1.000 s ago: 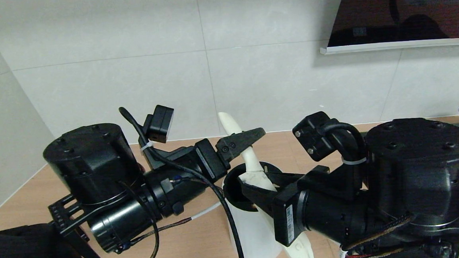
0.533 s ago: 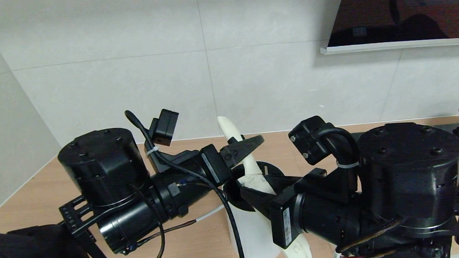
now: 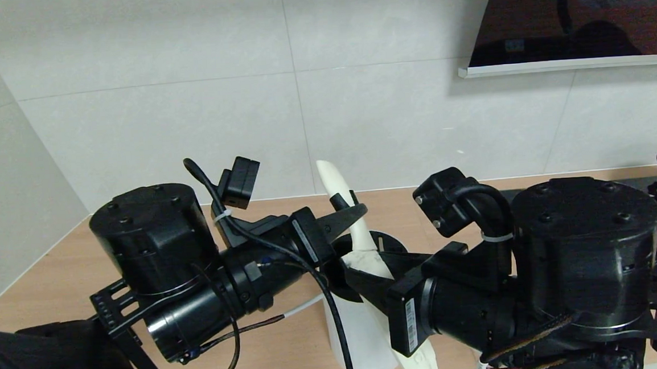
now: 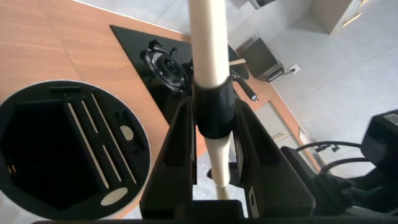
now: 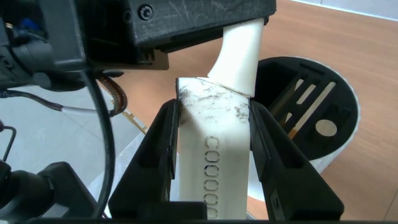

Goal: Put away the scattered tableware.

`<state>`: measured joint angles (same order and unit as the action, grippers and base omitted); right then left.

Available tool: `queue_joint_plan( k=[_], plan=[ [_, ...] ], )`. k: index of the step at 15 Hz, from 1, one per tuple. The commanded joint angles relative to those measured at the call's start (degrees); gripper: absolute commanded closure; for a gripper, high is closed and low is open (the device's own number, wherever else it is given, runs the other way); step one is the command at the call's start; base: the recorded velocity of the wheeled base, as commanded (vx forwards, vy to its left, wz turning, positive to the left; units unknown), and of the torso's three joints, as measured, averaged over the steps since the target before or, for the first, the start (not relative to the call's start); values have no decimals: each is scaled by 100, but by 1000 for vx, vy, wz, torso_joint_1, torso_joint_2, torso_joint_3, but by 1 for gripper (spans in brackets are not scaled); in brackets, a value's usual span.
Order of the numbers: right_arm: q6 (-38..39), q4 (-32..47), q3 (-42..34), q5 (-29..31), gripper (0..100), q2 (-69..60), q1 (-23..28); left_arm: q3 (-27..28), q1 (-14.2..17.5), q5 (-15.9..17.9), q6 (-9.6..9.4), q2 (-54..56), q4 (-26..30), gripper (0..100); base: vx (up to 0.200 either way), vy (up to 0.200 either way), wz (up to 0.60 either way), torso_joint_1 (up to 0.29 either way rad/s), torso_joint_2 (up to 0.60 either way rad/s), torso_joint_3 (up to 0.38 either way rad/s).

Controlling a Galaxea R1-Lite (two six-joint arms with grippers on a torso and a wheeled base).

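the knife [image 3: 328, 177], clamped at the handle by the left gripper [image 4: 214, 118] and at the blade by the right gripper [image 5: 214, 149], is held steeply tilted, with the holder [image 3: 361, 342] just beneath both sets of fingers

wooden counter [image 3: 43, 282]: white utensil holder [image 3: 366, 342] standing; black hob [image 4: 127, 37] inset.

The holder [image 3: 366, 342] is stood on the counter [image 3: 282, 353], before the wall [image 3: 357, 91]. The knife [image 3: 340, 189] is held slanted over it, its far end clasped by the left gripper [image 3: 347, 212] and its near end by the right gripper [image 3: 376, 261]. A hob [image 4: 168, 62] is set in the counter to the right.
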<state>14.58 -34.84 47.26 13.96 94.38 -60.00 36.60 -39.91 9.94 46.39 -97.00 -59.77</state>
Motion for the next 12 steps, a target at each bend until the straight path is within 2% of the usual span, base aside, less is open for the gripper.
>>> queue_joint_plan(
  k=[1, 6, 7, 12],
  plan=[
    [1, 4, -7, 2, 100, -25, -3, -3, 1, 0, 2, 6, 0, 100, 0, 0, 0, 0, 0, 0],
    [1, 56, 2, 2, 100, -25, -3, 5, 1, -18, 20, 15, 0, 100, 0, 0, 0, 0, 0, 0],
    [1, 56, 2, 2, 0, -25, -3, 5, 1, -18, 20, 15, 0, 100, 0, 0, 0, 0, 0, 0],
    [1, 56, 2, 10, 0, -69, 15, 5, 1, -27, 37, 23, 0, 100, 0, 0, 0, 0, 0, 0]
  ],
)
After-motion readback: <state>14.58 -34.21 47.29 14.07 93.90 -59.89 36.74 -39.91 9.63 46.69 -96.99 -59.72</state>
